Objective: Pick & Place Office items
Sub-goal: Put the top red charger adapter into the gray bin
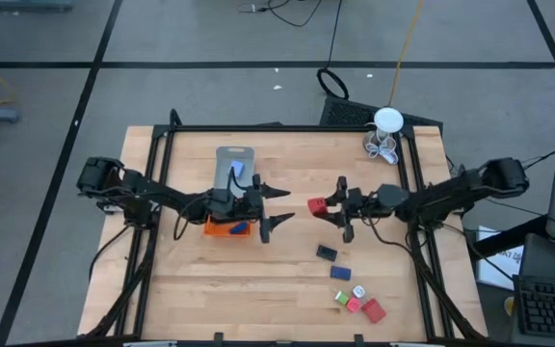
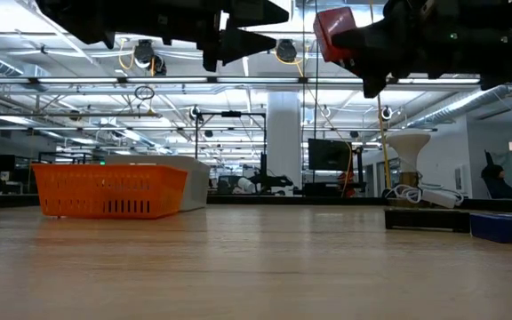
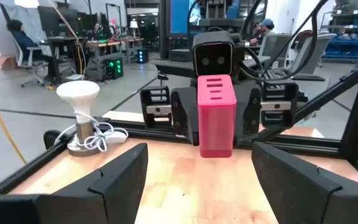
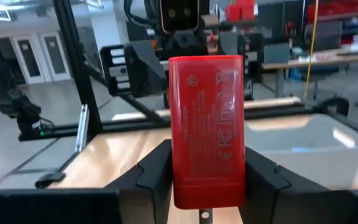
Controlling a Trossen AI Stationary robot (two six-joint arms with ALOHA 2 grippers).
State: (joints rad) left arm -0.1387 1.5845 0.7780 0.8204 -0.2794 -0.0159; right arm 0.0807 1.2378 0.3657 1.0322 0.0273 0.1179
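While the right hand (image 1: 335,206) holds the red block (image 1: 316,205) aloft mid-surface, the wide-open, empty left hand (image 1: 279,207) should probably close squarely before release.

Open-plan robotics lab, rows of desks with monitors (image 2: 329,153), ceiling light strips, seated person (image 3: 18,34)

arms: we see two dark, jointed, slim links | cables: black, trailing from both bases | left end effector (image 1: 276,206): black, pointed wedge fingers | right end effector (image 1: 340,205): black, blocky fingers | wrists: dark boxy camera housings
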